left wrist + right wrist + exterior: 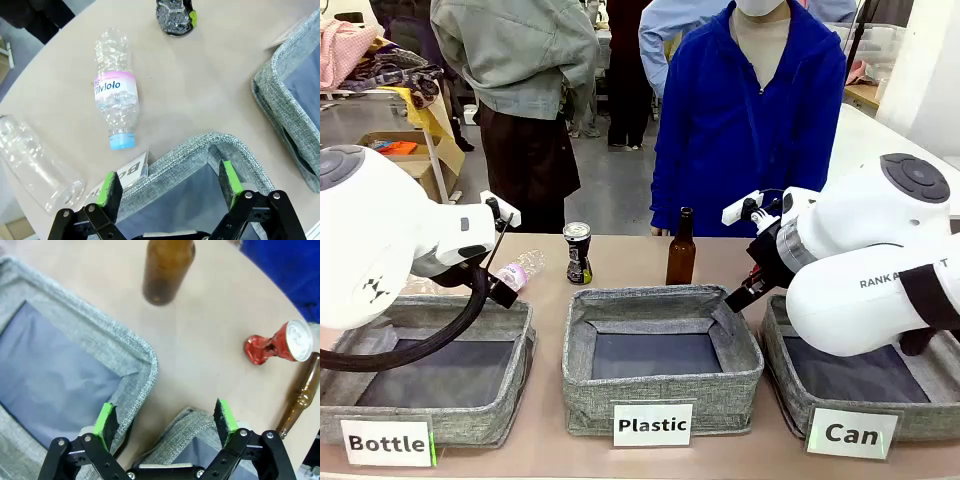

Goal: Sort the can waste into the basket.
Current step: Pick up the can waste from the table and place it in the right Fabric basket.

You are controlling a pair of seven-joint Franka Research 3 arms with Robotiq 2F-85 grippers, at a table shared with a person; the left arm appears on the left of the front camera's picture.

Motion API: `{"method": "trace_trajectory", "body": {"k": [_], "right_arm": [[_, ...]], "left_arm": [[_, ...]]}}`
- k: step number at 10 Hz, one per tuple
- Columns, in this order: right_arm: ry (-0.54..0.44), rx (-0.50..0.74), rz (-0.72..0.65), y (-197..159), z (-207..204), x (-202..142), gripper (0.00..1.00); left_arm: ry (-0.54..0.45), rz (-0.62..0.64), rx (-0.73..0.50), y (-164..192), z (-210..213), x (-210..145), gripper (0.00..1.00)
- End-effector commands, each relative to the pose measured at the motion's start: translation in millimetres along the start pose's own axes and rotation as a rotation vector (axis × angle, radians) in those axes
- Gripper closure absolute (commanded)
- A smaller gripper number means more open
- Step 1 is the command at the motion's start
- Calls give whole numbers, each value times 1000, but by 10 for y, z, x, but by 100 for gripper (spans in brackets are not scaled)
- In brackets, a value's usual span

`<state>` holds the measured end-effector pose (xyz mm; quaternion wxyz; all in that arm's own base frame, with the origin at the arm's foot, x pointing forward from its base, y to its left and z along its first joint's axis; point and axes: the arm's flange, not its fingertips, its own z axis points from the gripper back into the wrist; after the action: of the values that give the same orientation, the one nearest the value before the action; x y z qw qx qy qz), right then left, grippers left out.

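At two o'clock from the right gripper (pixel 167 422), whose jaws stand spread and empty, the dented red can (pixel 278 347) stands on the table (pixel 210 335); judged light, thin-walled, slippery; grip across the rounder top end, not the crushed waist.

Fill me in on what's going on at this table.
Nothing is being held yet. The left gripper and the right gripper both hang open and empty. The black can stands on the table and the dented red can sits on it too, both outside the Can basket. A person in blue stands at the far side.
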<state>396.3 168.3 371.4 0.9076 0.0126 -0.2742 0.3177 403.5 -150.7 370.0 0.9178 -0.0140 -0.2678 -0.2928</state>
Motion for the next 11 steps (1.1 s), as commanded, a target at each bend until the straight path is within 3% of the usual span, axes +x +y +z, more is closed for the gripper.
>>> {"method": "trace_trajectory", "body": {"k": [1,11], "right_arm": [[0,0,0,0,0,0,0],[0,0,0,0,0,0,0]], "left_arm": [[0,0,0,0,1,0,0],[0,0,0,0,1,0,0]]}}
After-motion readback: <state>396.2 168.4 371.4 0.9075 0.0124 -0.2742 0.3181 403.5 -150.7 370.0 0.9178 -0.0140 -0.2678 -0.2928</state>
